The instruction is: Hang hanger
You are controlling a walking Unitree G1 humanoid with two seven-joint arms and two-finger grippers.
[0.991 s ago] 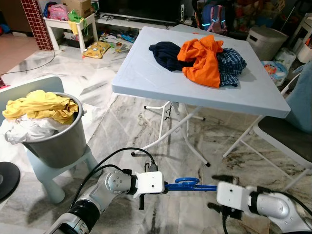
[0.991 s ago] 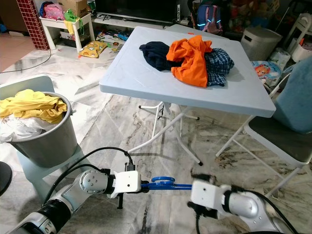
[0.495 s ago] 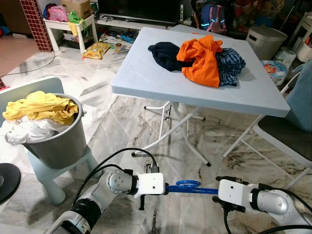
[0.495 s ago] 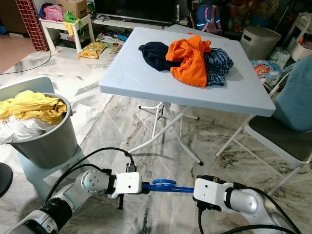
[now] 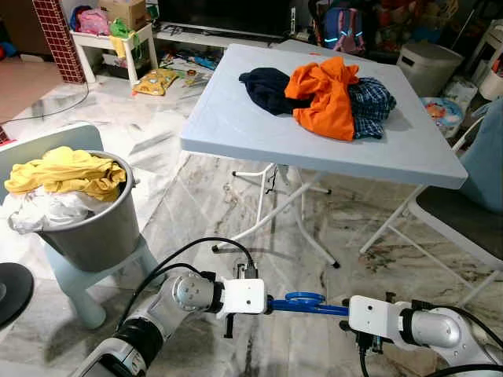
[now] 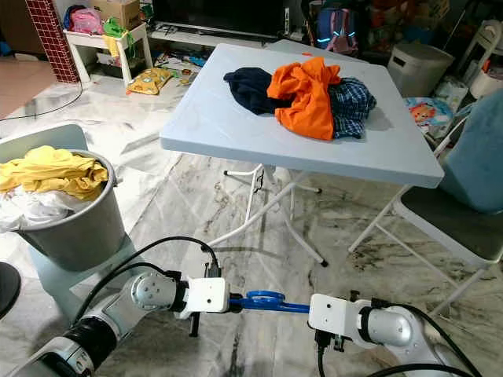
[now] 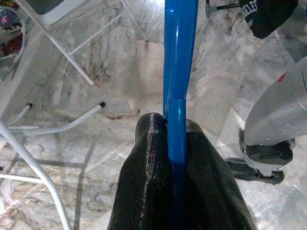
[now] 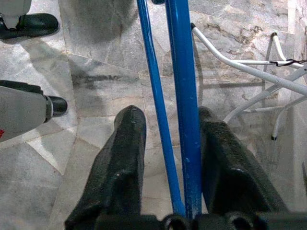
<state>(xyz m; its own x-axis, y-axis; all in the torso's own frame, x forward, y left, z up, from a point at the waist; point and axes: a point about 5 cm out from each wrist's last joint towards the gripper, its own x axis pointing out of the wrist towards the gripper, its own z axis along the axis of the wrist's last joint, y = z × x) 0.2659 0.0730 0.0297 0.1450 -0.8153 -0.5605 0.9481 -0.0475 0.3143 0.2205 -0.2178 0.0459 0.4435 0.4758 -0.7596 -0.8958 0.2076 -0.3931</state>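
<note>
Stretching level between the two arms, low over the veined marble floor (image 5: 196,204), is a glossy blue plastic clothes hanger (image 5: 305,302), thin-barred, with a rounded loop rising near its middle. In the left wrist view its bar (image 7: 178,72) runs straight away from the camera, smooth and shiny. In the right wrist view it shows as two blue bars (image 8: 183,96), one thick and one thin, side by side.

At the hanger's left end, the left gripper (image 7: 175,143) has its two black fingers (image 7: 152,158) clenched tight on the bar, pressing it from both sides. That silver arm reaches forward and inward from the lower left, its white wrist block (image 5: 242,297) pointing to the right, with a black cable looping above it.

At the other end, the right gripper (image 8: 165,129) points back toward the left one, forearm roughly level. Its fingers (image 8: 125,143) stand apart, released, with both blue bars passing between them; the thick bar lies just beside one finger.

Beyond stands a pale blue folding table (image 5: 236,126) carrying a heap of orange, navy and checked clothes (image 5: 326,90). On the left, a grey metal bucket (image 5: 98,232) holds yellow and white laundry.
</note>
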